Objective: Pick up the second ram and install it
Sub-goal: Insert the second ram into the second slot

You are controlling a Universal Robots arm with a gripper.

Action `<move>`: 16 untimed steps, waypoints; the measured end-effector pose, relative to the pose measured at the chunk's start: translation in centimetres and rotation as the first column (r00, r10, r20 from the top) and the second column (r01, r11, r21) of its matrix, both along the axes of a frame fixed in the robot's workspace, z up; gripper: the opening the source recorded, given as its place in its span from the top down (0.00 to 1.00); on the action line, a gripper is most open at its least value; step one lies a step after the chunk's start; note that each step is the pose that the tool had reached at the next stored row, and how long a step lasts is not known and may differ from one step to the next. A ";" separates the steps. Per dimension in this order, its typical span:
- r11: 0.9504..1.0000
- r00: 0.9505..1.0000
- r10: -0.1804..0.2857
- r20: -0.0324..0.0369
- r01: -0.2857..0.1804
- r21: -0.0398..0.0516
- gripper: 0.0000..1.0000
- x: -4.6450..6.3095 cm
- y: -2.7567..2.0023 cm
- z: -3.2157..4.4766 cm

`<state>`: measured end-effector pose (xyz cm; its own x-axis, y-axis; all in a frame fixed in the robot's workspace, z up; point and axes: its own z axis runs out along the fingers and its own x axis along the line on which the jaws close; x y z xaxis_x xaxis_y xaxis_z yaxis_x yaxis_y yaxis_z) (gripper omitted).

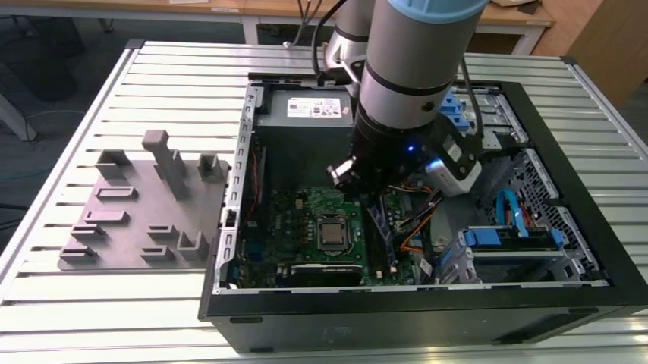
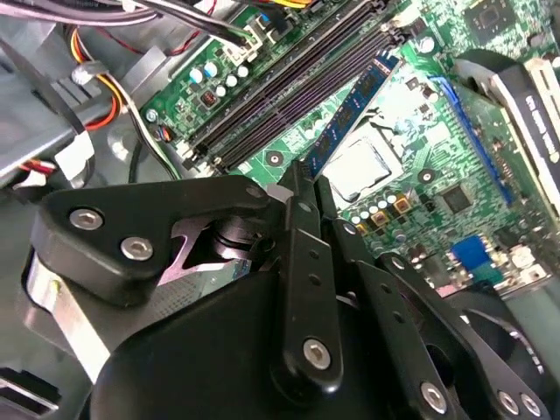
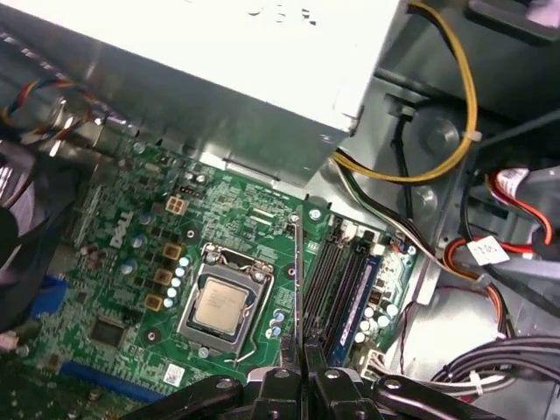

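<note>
Jaws closed on the second ram (image 3: 297,280), by the look of it. In the first wrist view the stick runs out edge-on from between the tips of the gripper (image 3: 303,360). In the second wrist view its blue-labelled face (image 2: 350,114) shows just beyond the fingertips (image 2: 302,188).

Position: the stick hangs over the motherboard (image 3: 131,262), between the processor (image 3: 219,306) and the memory slots (image 3: 328,271).

Key relation: its long axis is skewed to the slots, just to their processor side. I judge it not seated. Another stick (image 3: 359,297) stands in a farther slot.

Arm pose: in the exterior view the arm (image 1: 405,91) drops near-vertical into the open computer case (image 1: 405,303), well apart from the grey fixture (image 1: 142,205).
</note>
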<state>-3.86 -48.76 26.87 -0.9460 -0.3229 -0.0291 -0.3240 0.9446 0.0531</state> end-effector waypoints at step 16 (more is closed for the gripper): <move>0.986 0.986 -0.168 0.000 0.168 0.000 0.89 0.0 0.00 -0.05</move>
